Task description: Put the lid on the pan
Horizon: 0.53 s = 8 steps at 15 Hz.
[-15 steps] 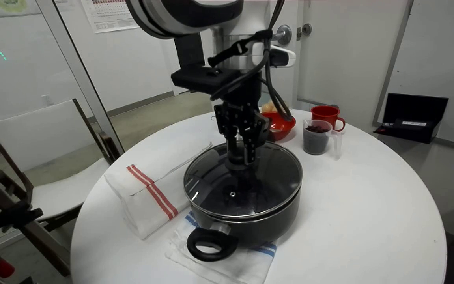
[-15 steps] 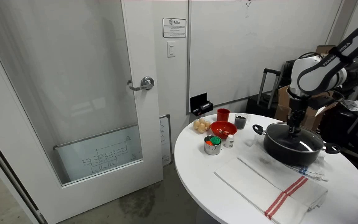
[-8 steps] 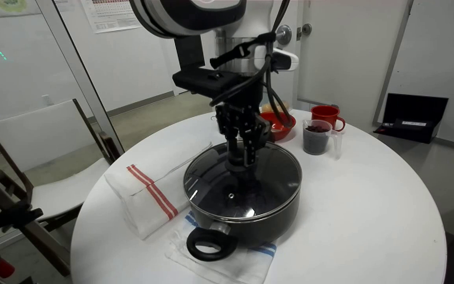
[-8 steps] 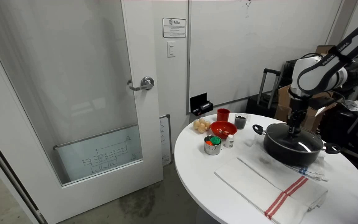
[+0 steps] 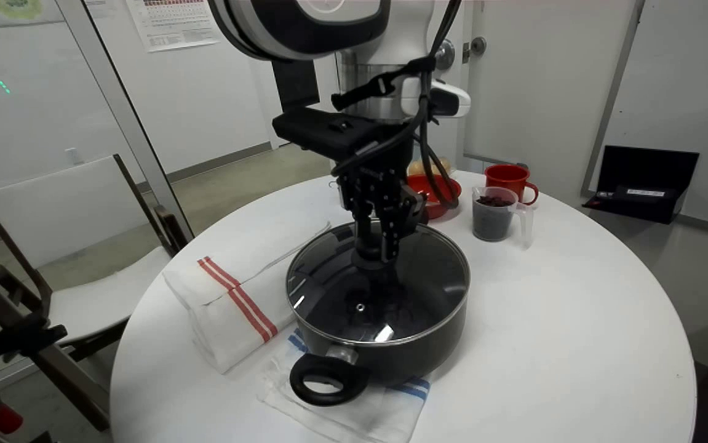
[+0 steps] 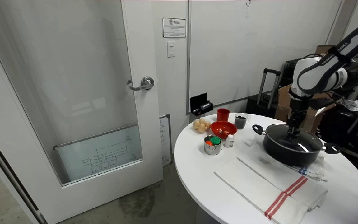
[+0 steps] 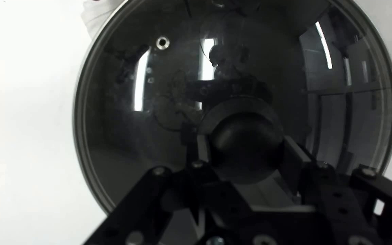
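Lid (image 5: 384, 301) on pan (image 5: 412, 362), pan on cloth (image 5: 372, 415).

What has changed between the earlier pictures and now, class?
The lid has moved slightly down, so the gap that showed between it and the pan no longer shows; the tool came down with it. No new grasp or release shows: the tool stays around the knob. The pan shifted a hair at most. The red-striped towel and red bowl stayed put.

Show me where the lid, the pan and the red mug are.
Lid (image 5: 390, 295): an exterior view, on its glass, just off the knob.
Pan (image 6: 287, 156): an exterior view, on its black side wall.
Red mug (image 6: 223, 116): an exterior view, on its outer wall.
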Available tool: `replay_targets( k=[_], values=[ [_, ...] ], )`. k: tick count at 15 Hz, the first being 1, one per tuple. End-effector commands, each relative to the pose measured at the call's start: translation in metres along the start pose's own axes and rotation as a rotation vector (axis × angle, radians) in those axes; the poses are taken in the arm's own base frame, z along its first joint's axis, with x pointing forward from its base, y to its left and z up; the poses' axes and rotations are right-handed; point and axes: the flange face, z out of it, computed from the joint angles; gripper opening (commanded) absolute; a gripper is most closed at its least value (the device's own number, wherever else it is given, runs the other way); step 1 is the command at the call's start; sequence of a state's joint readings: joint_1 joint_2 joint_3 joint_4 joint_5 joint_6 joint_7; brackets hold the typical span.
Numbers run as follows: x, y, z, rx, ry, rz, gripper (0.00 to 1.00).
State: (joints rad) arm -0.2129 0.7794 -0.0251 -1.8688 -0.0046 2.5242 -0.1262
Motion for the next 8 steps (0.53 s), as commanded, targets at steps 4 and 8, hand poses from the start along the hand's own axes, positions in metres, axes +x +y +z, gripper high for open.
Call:
replay_targets(
  k=[4, 8],
  values=[
    [0.0047, -0.0039, -0.0047, 0.031, 0.017, -0.003, 0.77],
    [0.0056, -0.0092, -0.0097, 0.038, 0.027, -0.006, 1.0]
  ],
)
